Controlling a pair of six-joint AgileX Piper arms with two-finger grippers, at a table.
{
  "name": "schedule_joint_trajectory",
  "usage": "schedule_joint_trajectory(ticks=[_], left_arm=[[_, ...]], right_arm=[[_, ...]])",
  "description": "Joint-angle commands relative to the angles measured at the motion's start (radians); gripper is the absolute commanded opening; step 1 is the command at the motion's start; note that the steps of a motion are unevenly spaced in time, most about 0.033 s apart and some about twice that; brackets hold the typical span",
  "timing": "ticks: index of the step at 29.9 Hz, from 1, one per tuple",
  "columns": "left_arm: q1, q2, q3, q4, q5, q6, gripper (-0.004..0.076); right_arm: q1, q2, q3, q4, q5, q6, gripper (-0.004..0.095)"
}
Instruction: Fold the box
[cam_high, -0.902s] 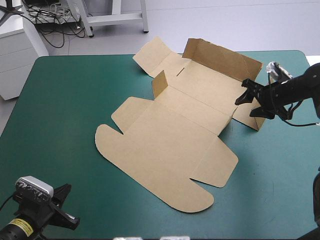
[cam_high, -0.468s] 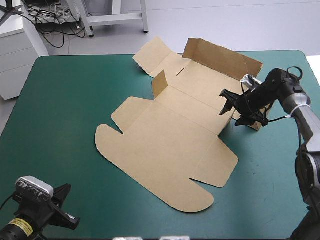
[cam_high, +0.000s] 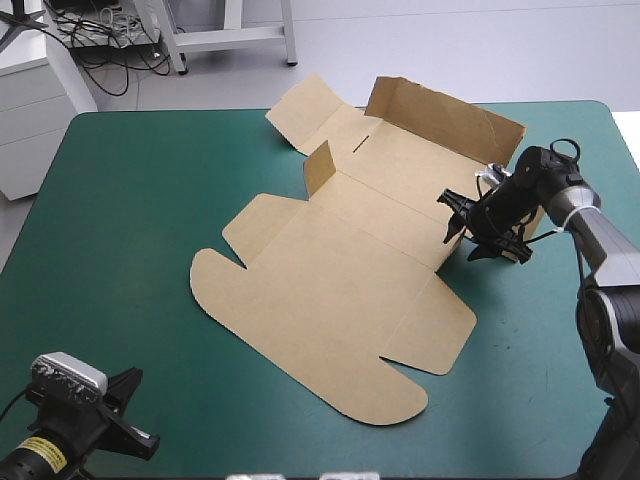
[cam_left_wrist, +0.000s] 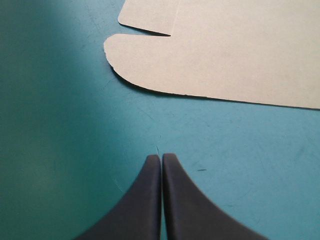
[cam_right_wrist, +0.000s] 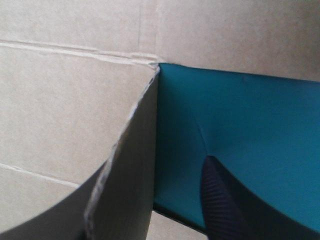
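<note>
While the high view shows the brown box (cam_high: 340, 300) lying mostly flat on the middle of the teal-green worktop (cam_high: 120, 220), only the right wrist view shows its raised side flap (cam_right_wrist: 120, 190) between the open jaws of the right gripper (cam_high: 460, 226) (one finger is hidden behind it). The left gripper (cam_left_wrist: 161, 156), jaws closed on nothing, is near the box's rounded flap. A yellow label (cam_high: 45, 455) on the left arm is unreadable.

Brown box (cam_high: 340, 300), a cut sheet lying mostly flat
Far wall raised; side flap upright at the right pincer (cam_high: 466, 236)
</note>
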Motion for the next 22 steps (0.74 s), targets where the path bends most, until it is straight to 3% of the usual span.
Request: schedule_joint_trajectory(ticks=[1, 3, 9, 16, 22], left_arm=[[-0.006, 0.011, -0.032, -0.004, -0.067, -0.01, -0.001], [-0.006, 0.011, -0.032, -0.004, -0.067, -0.01, -0.001], [-0.006, 0.011, -0.032, -0.004, -0.067, -0.01, -0.001], [-0.006, 0.011, -0.032, -0.004, -0.067, -0.01, -0.001], [-0.006, 0.011, -0.032, -0.004, -0.067, -0.01, -0.001]], right_arm=[[0.039, -0.039, -0.03, -0.046, -0.002, 0.009, 0.0201], [0.063, -0.035, -0.03, -0.085, -0.023, 0.017, -0.0003], [0.083, -0.036, -0.036, -0.124, -0.054, 0.03, 0.0], [0.083, -0.036, -0.119, -0.254, 0.037, -0.009, 0.0], [0.081, -0.036, -0.192, -0.294, 0.081, -0.075, 0.0]])
